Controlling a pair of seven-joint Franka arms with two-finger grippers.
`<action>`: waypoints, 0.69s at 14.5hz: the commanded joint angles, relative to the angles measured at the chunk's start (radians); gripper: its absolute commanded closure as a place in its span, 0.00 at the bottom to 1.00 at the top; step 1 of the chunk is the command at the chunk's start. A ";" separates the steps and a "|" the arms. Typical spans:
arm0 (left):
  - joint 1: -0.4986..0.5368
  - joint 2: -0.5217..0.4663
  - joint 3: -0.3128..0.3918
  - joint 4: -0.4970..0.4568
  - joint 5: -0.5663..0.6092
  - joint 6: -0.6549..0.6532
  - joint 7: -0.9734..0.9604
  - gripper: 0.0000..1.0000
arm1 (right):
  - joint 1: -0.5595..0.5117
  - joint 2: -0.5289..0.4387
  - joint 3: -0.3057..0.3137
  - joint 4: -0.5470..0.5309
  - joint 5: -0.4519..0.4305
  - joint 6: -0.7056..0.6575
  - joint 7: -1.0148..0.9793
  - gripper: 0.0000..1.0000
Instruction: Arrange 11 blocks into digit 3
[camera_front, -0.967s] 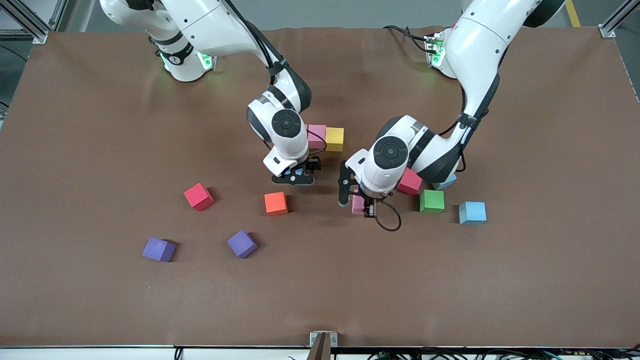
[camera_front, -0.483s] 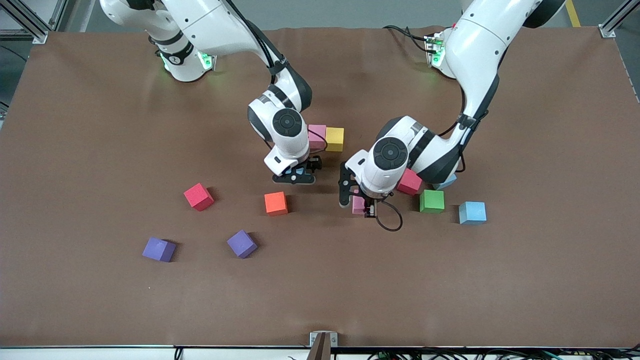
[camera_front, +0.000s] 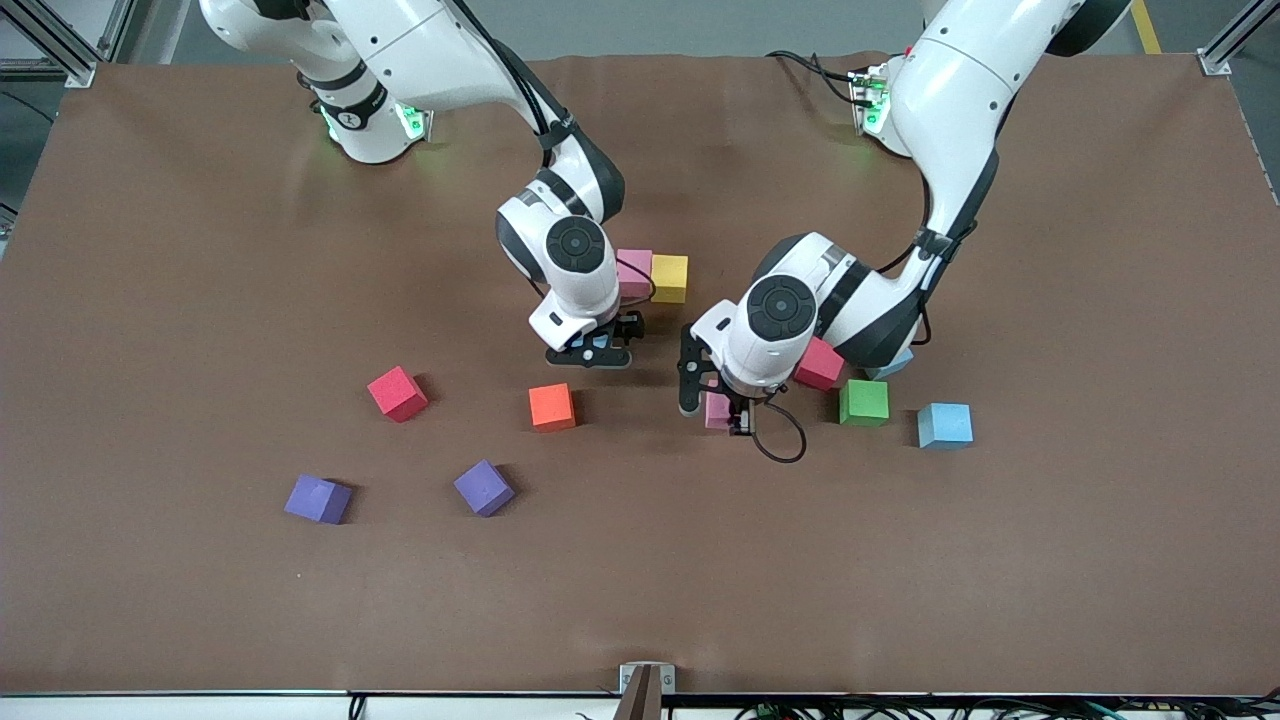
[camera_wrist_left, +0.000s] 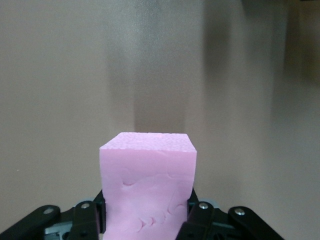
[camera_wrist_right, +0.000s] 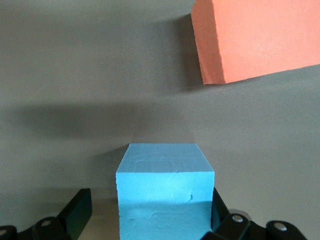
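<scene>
Left gripper fingers pinching pink block, right gripper fingers spread around blue block

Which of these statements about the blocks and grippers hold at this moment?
1. The left gripper is shut on a pink cube. True.
2. The right gripper is shut on the orange cube. False: it is open, with a light blue cube between its fingers; the orange cube lies free on the table.
3. A second pink cube and a yellow cube sit side by side, touching. True.
4. The two purple cubes are stacked. False: they lie apart on the table.
</scene>
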 joint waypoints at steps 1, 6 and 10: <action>-0.005 -0.001 0.004 0.006 0.012 -0.009 -0.013 0.79 | 0.010 0.009 -0.004 0.007 0.010 0.002 0.014 0.00; -0.005 0.000 0.004 0.006 0.012 -0.009 -0.013 0.79 | 0.005 0.006 -0.004 0.009 0.010 -0.007 0.005 0.00; -0.005 0.000 0.002 0.006 0.012 -0.009 -0.013 0.79 | -0.004 -0.008 -0.004 0.009 0.010 -0.009 -0.007 0.00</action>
